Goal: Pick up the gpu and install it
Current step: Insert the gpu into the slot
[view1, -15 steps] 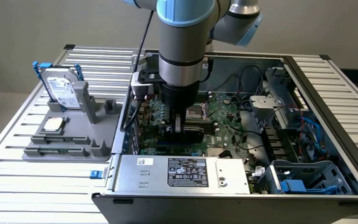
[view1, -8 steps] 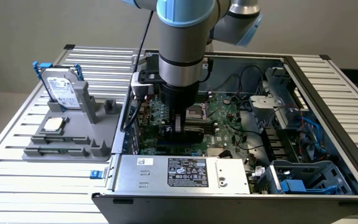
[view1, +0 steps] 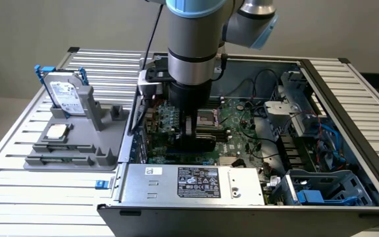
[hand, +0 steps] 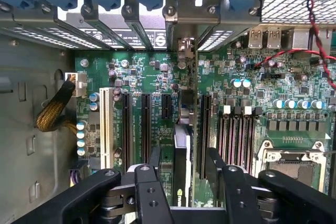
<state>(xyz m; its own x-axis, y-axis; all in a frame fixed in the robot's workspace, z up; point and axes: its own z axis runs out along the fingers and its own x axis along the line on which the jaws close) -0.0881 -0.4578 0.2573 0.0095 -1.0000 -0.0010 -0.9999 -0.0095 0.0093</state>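
Pincer [hand: 181,182] part open around gpu [hand: 181,156], card edge-on between its fingers. Position: low over motherboard [hand: 157,77] slots, inside case [view1: 347,98].

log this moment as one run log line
phase: install | gripper: part open around gpu | gpu: edge-on above motherboard expansion slots, inside pc case | seated: cannot tell

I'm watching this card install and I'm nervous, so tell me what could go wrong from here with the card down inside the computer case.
1. The gpu stands edge-on between the gripper fingers over the motherboard; slightly offset from its slot, it may jam or bend.
2. Long black slots lie close alongside, so it might seat in the wrong one.
3. The red wires and the braided cable lie near the arm's path and might snag.
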